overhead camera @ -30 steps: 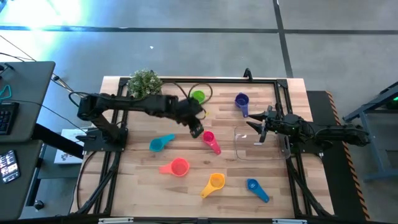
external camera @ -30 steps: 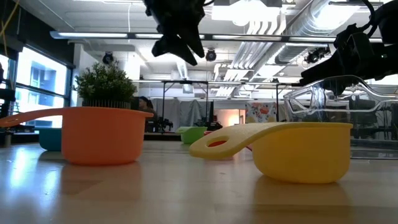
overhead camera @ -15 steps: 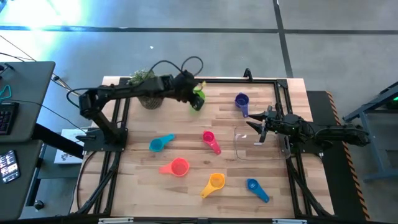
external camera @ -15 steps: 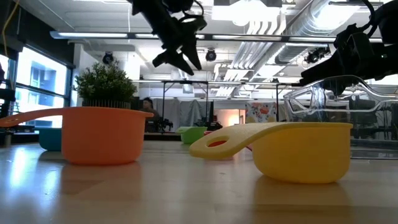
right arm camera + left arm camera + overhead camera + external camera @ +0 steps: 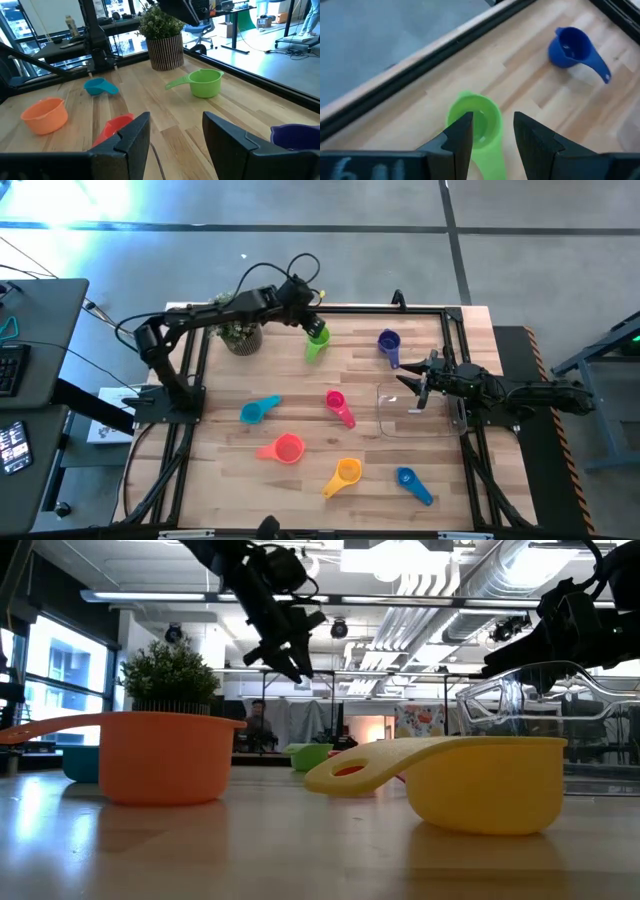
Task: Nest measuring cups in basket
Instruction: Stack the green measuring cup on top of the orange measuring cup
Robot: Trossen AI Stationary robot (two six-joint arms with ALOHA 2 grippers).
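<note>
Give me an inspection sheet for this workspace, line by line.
Surface: wooden table, black frame.
Job's things: seven measuring cups scattered singly, none nested; clear basket at right, no cup inside.
Clutter: potted plant at the back left.
Grippers: left tool open above the green cup; right tool at the basket's rim.
Cables: black loop on the left arm.
Surroundings: desk at left, a person far behind.

Two matte black jointed arms, left arm (image 5: 215,312) trailing looped black cable; each wrist is ending in paired dark, angular fingers (image 5: 456,142).
</note>
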